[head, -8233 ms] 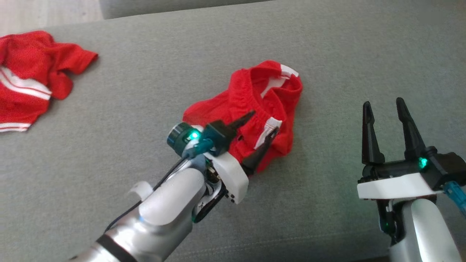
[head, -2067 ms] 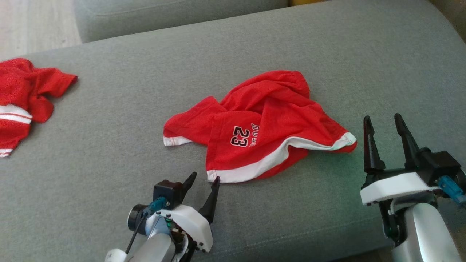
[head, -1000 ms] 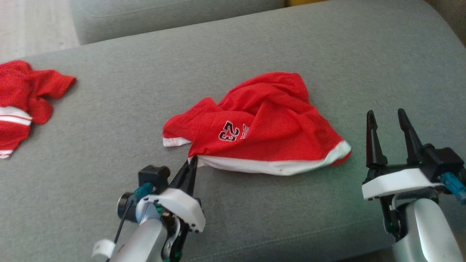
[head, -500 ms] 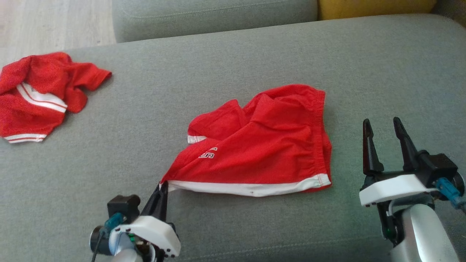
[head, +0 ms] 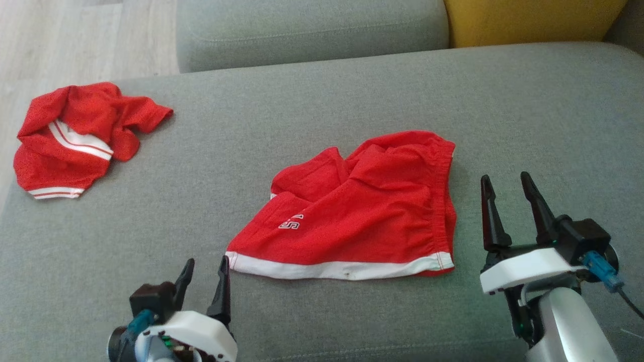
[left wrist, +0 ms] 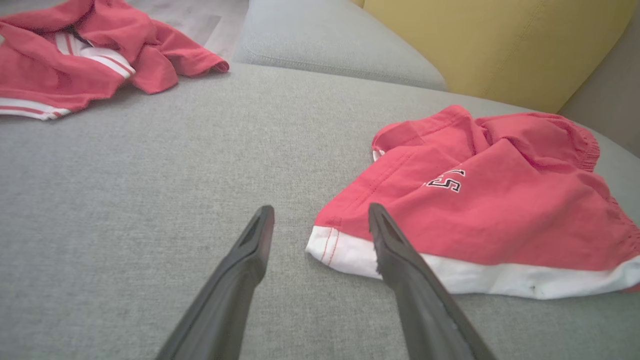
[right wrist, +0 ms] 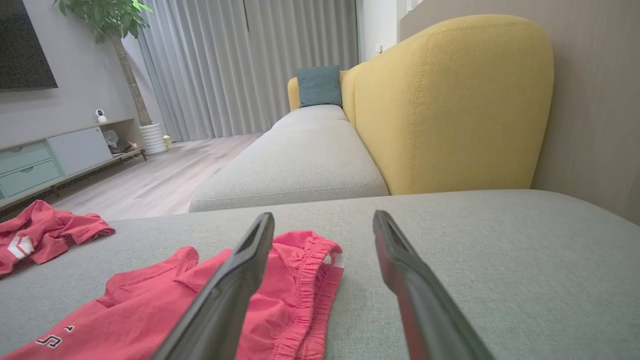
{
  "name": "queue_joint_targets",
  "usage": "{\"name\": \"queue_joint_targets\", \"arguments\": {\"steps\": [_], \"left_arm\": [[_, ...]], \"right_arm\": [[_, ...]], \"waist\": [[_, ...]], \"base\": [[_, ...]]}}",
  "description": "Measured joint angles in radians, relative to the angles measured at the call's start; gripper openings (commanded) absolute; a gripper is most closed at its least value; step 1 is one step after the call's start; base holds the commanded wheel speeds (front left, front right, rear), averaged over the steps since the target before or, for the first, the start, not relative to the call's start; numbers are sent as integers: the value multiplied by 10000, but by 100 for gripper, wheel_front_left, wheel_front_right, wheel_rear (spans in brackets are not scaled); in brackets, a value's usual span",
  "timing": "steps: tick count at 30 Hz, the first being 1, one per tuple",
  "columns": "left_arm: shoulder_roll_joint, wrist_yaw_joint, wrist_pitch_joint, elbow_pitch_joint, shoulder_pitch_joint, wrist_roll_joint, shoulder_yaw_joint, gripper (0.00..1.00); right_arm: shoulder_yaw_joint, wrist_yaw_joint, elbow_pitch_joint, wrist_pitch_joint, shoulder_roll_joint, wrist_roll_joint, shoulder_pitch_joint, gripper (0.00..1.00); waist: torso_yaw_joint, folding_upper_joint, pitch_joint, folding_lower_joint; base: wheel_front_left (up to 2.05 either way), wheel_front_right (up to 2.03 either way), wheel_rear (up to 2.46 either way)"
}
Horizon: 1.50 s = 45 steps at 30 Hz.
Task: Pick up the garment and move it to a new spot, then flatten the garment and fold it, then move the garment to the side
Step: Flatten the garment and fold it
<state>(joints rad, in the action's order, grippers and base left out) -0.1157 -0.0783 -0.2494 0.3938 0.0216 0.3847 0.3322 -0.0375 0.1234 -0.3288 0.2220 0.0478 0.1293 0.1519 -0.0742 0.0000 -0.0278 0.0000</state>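
Your left gripper (head: 207,260) and right gripper (head: 505,177) gape empty beside the shorts (head: 362,221): placed, seemingly, but flattening, folding and moving aside remain.

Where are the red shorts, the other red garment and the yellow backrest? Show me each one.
red shorts (head: 362,221), head view, flat red cloth above the white hem.
other red garment (head: 80,108), head view, red folds above its white stripe.
yellow backrest (right wrist: 450,100), right wrist view, its broad front face.
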Motion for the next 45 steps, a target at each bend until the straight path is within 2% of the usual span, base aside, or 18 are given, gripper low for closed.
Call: {"name": "queue_joint_targets", "arguments": {"steps": [14,23,45], "left_arm": [[171,-107,0,-2096,-857,-828,-1206,100],[336,-109,0,-2895,-1438,-1074,-1795,100],[571,0,0,-2874,-1827,-1371,-2159,100]], "right_arm": [[-140,0,58,261,0,192,-244,100],[-109,0,474,263,0,443,-807,100],[-451,0,196,263,0,481,-1005,100]], "waist": [[300,0,549,0],[420,0,673,0],[351,0,797,0]], "base": [[0,0,0],[0,0,0],[0,0,0]]}}
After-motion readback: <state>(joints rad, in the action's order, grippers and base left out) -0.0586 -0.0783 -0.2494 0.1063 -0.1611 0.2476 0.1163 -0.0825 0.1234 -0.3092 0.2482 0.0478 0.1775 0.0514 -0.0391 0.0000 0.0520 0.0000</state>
